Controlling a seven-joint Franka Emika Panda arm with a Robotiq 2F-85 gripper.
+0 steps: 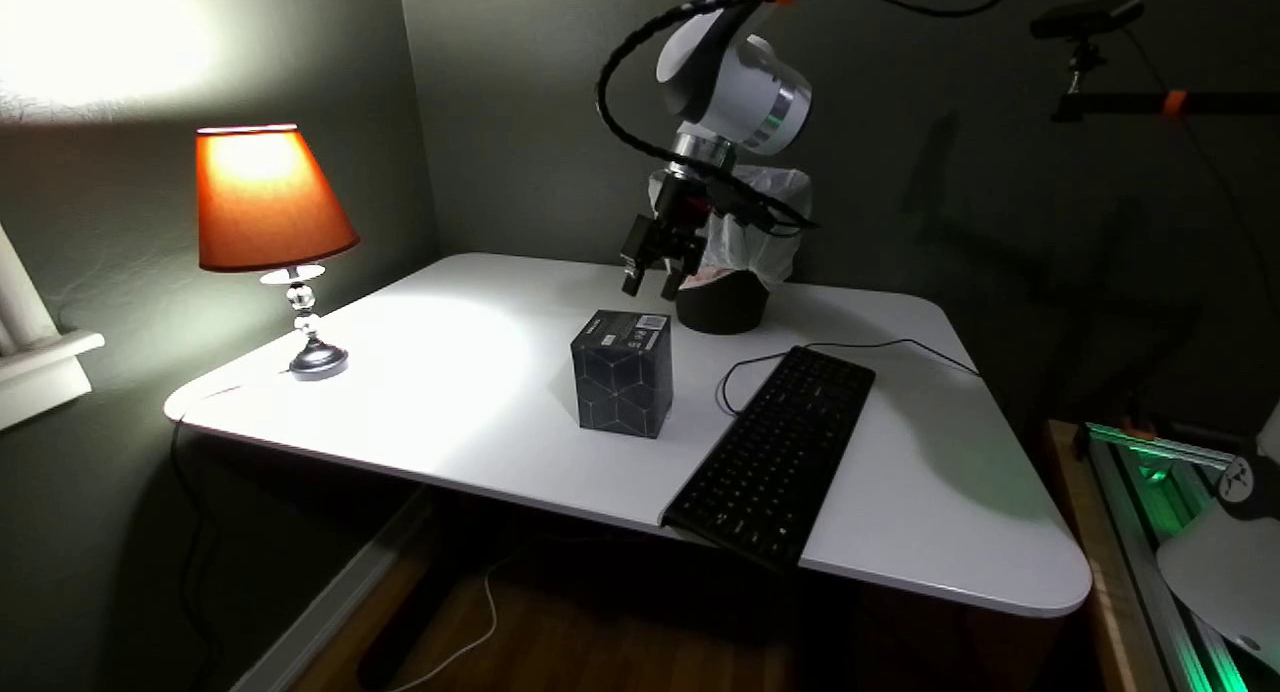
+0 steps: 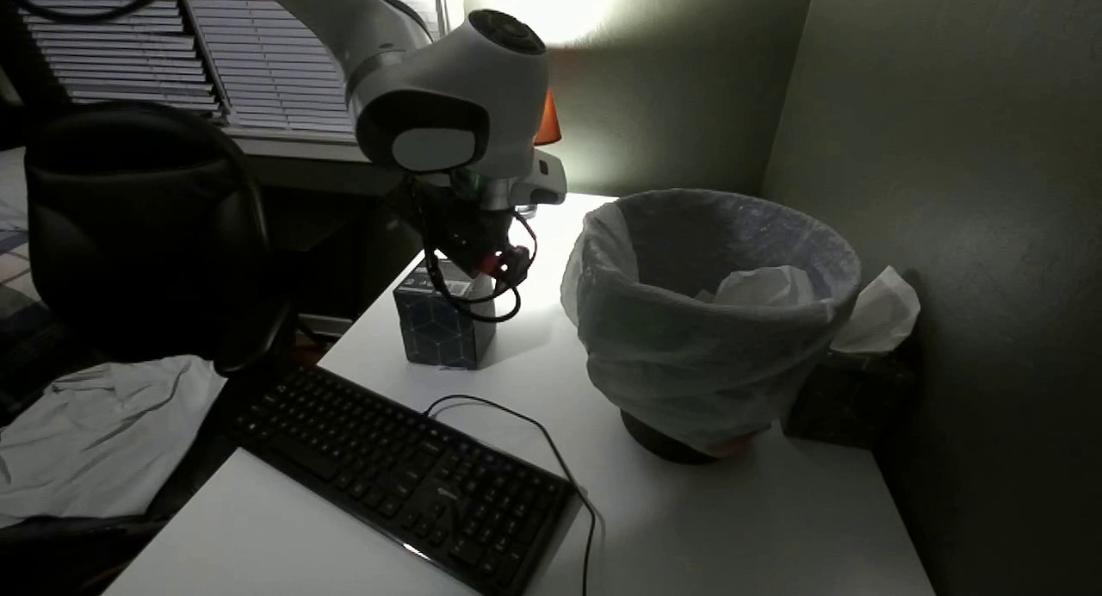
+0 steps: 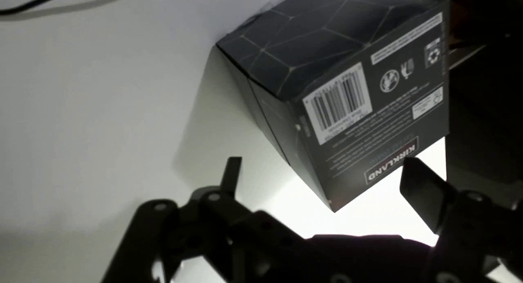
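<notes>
"What is the gripper doing?"

"In an exterior view, just above the middle of the frame, the black gripper [image 1: 650, 286] hangs tilted over the white table [image 1: 480, 422]. It touches nothing that I can see."

"And its fingers?"

"Wide apart. In the wrist view, one of the fingers [image 3: 427, 197] comes in at lower right and its partner at lower left of center. Neither grasps anything."

"What is nearest?"

"A dark box [image 3: 347, 86] patterned with thin pale lines. It fills the upper right of the wrist view, printed side up. In both exterior views it stands on the table, close to the middle of the frame."

"How far along do things look?"

"I'd judge that no grip or lift of the box is made: it rests on the table, apart from the fingers. Whether anything else counts as finished, I can't tell from here."

"And the containers?"

"In an exterior view, right of center, a bin [image 2: 667, 441] stands on the table, draped in a loose, pale liner [image 2: 680, 363]. Something white and crumpled, likely paper [image 2: 766, 286], shows inside. Beside it, farther right and in shadow, is a dark tissue box [image 2: 839, 400], a white tissue [image 2: 878, 316] standing out of its top. The box near the gripper looks shut; its contents are hidden."

"Anything else?"

"A black keyboard [image 1: 775, 452], lower middle of an exterior view, poking past the table's near edge, and a lit, orange-shaded lamp [image 1: 270, 202] at upper left."
</notes>
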